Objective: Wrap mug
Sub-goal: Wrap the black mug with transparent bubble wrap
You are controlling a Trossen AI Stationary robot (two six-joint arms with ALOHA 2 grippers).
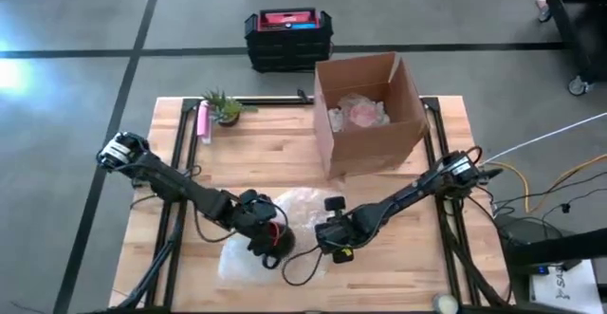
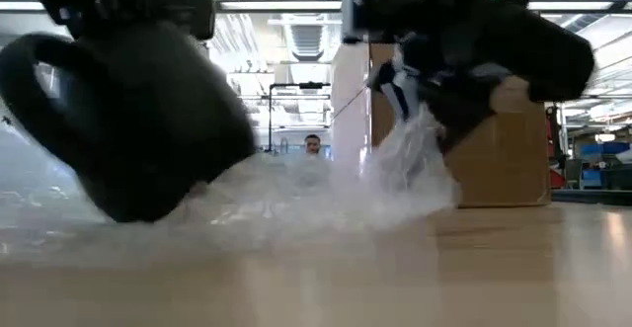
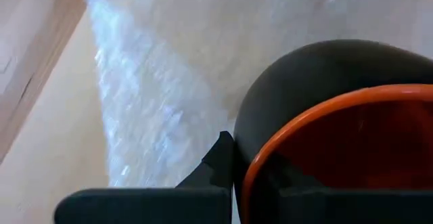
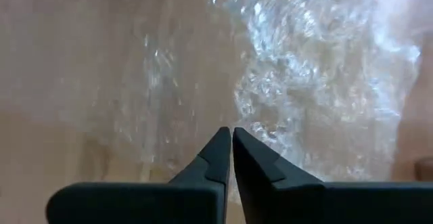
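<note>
High view, left gripper (image 1: 268, 245) gripping mug (image 1: 277, 241)

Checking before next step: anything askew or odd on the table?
The mug is tilted, held off upright by the left pincer over the bubble wrap. The right pincer pinches the wrap's edge, lifting it. Nothing spilled.

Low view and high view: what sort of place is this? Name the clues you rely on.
Probably a warehouse-like lab or workshop: a grey concrete floor with marked lines, exposed ceiling ducting, and a wooden workbench carrying a cardboard box.
</note>
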